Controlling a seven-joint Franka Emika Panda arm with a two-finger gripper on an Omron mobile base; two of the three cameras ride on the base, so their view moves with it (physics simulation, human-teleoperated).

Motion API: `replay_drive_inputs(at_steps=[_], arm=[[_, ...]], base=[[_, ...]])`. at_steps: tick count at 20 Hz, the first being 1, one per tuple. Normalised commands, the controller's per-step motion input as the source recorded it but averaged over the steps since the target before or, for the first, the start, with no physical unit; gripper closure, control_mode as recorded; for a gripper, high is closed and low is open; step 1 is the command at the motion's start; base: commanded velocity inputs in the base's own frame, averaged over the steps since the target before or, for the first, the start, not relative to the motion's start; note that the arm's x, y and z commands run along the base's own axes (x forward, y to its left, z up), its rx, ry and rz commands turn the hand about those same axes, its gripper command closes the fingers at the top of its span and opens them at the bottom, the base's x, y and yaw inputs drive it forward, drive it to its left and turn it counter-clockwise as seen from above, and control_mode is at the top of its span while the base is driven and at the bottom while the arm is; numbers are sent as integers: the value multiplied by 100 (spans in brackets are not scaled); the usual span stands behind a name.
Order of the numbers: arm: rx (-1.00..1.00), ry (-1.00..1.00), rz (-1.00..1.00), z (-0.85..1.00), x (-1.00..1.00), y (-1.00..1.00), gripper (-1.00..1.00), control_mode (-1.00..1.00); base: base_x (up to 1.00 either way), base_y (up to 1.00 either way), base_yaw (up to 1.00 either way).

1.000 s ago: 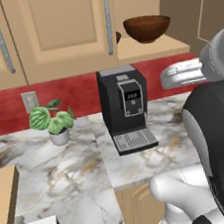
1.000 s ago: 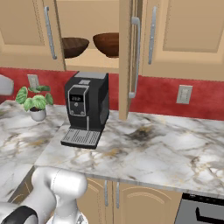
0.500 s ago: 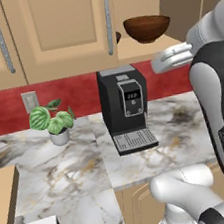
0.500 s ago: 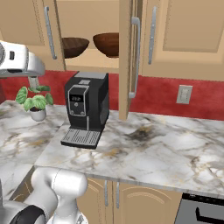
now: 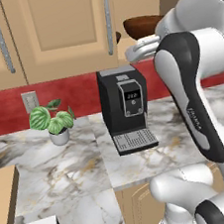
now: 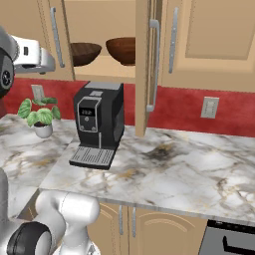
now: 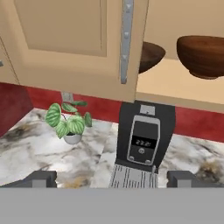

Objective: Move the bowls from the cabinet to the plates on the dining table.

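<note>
Wooden cabinet [image 6: 99,20] stands open, holding two bowls [image 6: 122,50].

Two glossy wood-grain bowls [image 6: 104,51] sit inside the matt light-tan wooden cabinet [image 6: 209,40] with brushed silver metal bar handles [image 6: 154,64], above a smooth, veined marble counter [image 6: 169,164], a shiny black plastic coffee machine [image 6: 98,122] and a flat red backsplash [image 6: 174,107].

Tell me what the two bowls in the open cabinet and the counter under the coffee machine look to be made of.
The dark brown bowl and the reddish brown bowl look like glossy varnished wood: faint grain, soft highlights. The counter looks like polished marble: white-grey with dark and gold veins. As a render, it could be laminate.
</note>
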Motion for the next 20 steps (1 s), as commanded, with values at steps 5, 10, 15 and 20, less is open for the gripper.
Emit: replay_drive_inputs(at_steps=[5, 10, 15, 20], arm=[[0, 5, -9, 35, 66, 20, -100, -100], [0, 3, -8, 5, 61, 1, -100, -100], [0, 0, -6, 0, 39, 5, -100, -100], [0, 0, -2, 0, 49, 18, -100, -100]], base=[[0, 0, 0], [0, 0, 0], [0, 0, 0], [0, 0, 0]])
